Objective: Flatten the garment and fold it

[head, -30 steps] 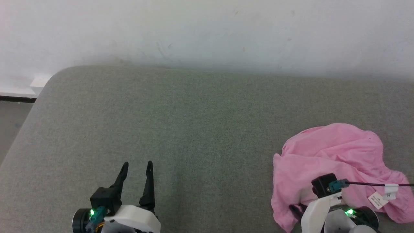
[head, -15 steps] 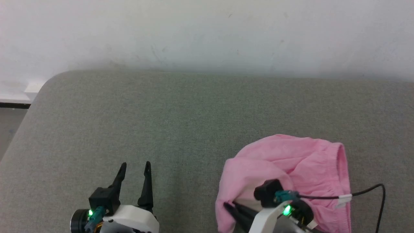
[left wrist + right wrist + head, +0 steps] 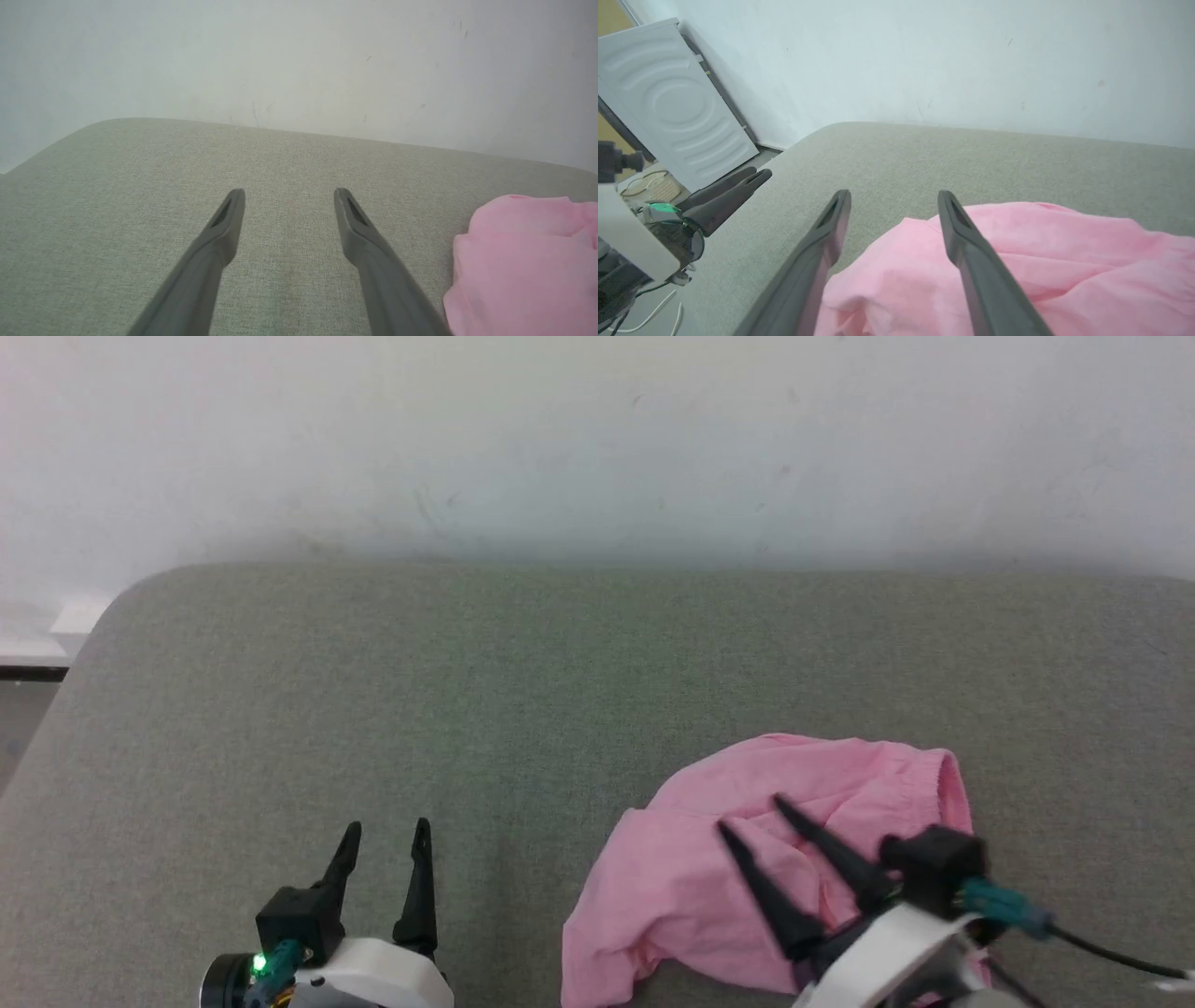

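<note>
The pink garment lies crumpled on the grey-green cushion, at the lower right of the head view. My right gripper hovers over the cloth, open, nothing between its fingers; its own view has the garment just beneath the fingers. My left gripper stands open over bare cushion at the lower left, well apart from the cloth, whose edge shows at the right of the left wrist view. The white label is hidden.
A white wall rises behind the cushion. The cushion's rounded left edge drops to the floor. In the right wrist view a white appliance and a small basket stand beyond that edge.
My right gripper dragged the garment left across the cushion, then let go and opened above it. The head camera has shifted a little. The left gripper has hardly moved.
</note>
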Available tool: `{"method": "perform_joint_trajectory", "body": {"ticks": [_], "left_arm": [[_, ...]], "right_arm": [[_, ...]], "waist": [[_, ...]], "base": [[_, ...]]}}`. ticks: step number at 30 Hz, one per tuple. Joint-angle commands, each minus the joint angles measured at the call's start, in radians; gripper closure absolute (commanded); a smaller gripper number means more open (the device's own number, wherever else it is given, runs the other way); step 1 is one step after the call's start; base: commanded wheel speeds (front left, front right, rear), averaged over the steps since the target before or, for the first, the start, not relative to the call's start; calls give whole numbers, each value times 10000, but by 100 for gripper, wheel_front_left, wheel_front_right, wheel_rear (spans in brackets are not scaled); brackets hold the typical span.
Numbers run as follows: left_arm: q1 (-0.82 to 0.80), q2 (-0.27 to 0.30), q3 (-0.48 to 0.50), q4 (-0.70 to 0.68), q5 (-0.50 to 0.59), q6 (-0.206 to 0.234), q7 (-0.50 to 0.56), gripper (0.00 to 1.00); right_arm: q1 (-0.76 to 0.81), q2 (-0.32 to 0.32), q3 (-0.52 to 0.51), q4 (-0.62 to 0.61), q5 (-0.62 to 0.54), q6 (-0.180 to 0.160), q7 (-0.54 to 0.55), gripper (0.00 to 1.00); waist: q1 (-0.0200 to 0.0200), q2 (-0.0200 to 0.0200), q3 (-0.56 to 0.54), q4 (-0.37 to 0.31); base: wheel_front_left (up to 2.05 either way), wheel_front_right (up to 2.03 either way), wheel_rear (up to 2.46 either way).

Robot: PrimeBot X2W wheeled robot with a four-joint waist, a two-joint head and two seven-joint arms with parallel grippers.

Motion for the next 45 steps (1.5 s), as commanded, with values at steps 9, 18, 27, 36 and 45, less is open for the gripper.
{"method": "perform_joint_trajectory", "body": {"ticks": [9, 18, 27, 36, 45], "left_arm": [[-10, 132, -221, 332, 75, -71, 123, 0], [-819, 95, -1155, 824, -55, -742, 1493, 0], [-2322, 413, -2760, 1979, -824, -1217, 4468, 0], [-3104, 1384, -4937, 2737, -1918, -1234, 6822, 58], [-4192, 2317, -4689, 1691, -1539, -601, 4868, 100]], "right_arm": [[947, 858, -3491, -854, -1812, -7, -738, 0], [1594, 1189, -5092, -1593, -2629, -7, -259, 0], [1566, 1262, -5014, -1700, -2514, -7, -71, 0], [1403, 1268, -4953, -1536, -2288, -7, -157, 0], [1429, 1269, -5080, -1364, -2067, -7, -250, 0]], "waist": [[0, 0, -357, -291], [0, 0, 0, -615], [0, 0, 491, -1065], [0, 0, 730, -1373], [0, 0, 562, -1191]], "base": [[0, 0, 0], [0, 0, 0], [0, 0, 0], [0, 0, 0], [0, 0, 0]]}}
